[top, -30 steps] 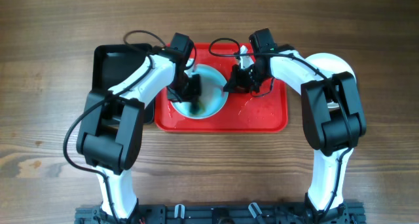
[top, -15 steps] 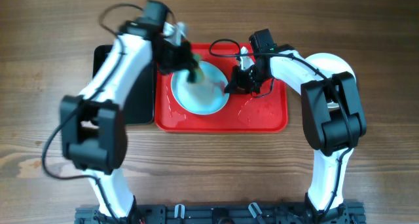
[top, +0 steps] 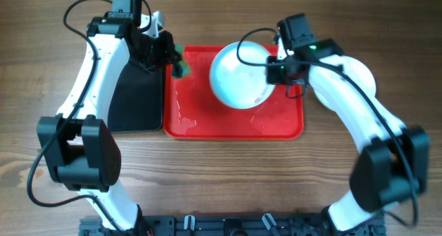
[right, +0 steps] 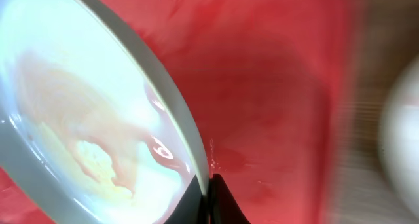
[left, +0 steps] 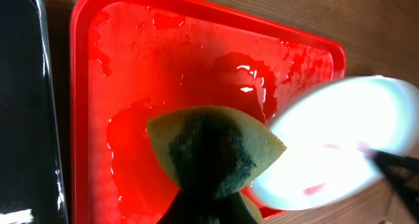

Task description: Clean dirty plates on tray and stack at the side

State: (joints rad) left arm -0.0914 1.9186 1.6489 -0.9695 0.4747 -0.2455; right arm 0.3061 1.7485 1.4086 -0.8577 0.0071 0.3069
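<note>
A pale round plate (top: 238, 76) hangs tilted above the red tray (top: 207, 122), which is wet. My right gripper (top: 274, 72) is shut on the plate's right rim. In the right wrist view the fingers (right: 209, 188) pinch the rim, and the plate's face (right: 85, 132) carries a faint reddish smear. My left gripper (top: 170, 59) is over the tray's far left edge, shut on a green and yellow sponge (top: 181, 65). The sponge (left: 213, 152) hides the left fingertips in the left wrist view. There the plate (left: 347, 145) shows blurred on the right.
A black tray (top: 135, 98) lies against the red tray's left side. A white plate (top: 367, 76) rests on the wooden table to the right of the red tray, partly under my right arm; it appears blurred as a white plate (right: 402, 139) in the right wrist view.
My left arm has swung off the plate to the tray's far left edge, taking the sponge along. My right gripper has lifted the plate off the tray and carried it to the right.
</note>
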